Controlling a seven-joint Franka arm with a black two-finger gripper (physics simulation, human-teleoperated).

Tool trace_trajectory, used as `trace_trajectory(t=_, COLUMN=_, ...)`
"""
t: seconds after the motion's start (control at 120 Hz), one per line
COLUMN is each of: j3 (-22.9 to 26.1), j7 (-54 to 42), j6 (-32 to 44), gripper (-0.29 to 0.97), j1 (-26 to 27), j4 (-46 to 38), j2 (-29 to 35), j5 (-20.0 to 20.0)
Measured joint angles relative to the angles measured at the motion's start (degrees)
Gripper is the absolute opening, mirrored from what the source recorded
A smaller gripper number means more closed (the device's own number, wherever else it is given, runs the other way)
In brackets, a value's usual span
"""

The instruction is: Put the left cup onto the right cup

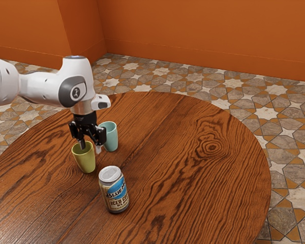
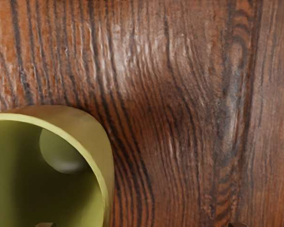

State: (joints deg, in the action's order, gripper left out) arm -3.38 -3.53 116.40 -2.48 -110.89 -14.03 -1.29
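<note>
The black gripper (image 1: 89, 146) hangs spread wide over the yellow-green cup (image 1: 84, 158), one finger dipping inside its mouth, the other outside its wall. The cup stands upright on the round wooden table (image 1: 193, 168), just beside the teal cup (image 1: 111, 136). An iced-coffee can (image 1: 113, 189) stands near them. The wrist view looks down into the yellow-green cup's round base (image 2: 61, 156).

Homelike room: orange walls (image 1: 193, 25), tiled floor (image 1: 234, 86), wooden table (image 1: 193, 168).

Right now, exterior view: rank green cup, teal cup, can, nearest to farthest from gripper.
1. Yellow-green cup, rim between the open fingers of the gripper.
2. Teal cup, just to the exterior view's right.
3. Iced coffee can, nearer the camera.
</note>
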Motion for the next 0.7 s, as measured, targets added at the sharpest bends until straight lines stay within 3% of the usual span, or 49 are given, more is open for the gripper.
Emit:
trace_trajectory(t=0.425, j3=-0.83, j7=-2.92, j6=3.11, gripper=0.41, j1=-0.60, j4=0.04, j2=-2.83, j5=-0.41)
trace_trajectory(t=0.7, j3=-0.90, j7=-3.93, j6=3.81, gripper=0.24, j1=-0.76, j4=-0.27, j2=-3.18, j5=-1.44)
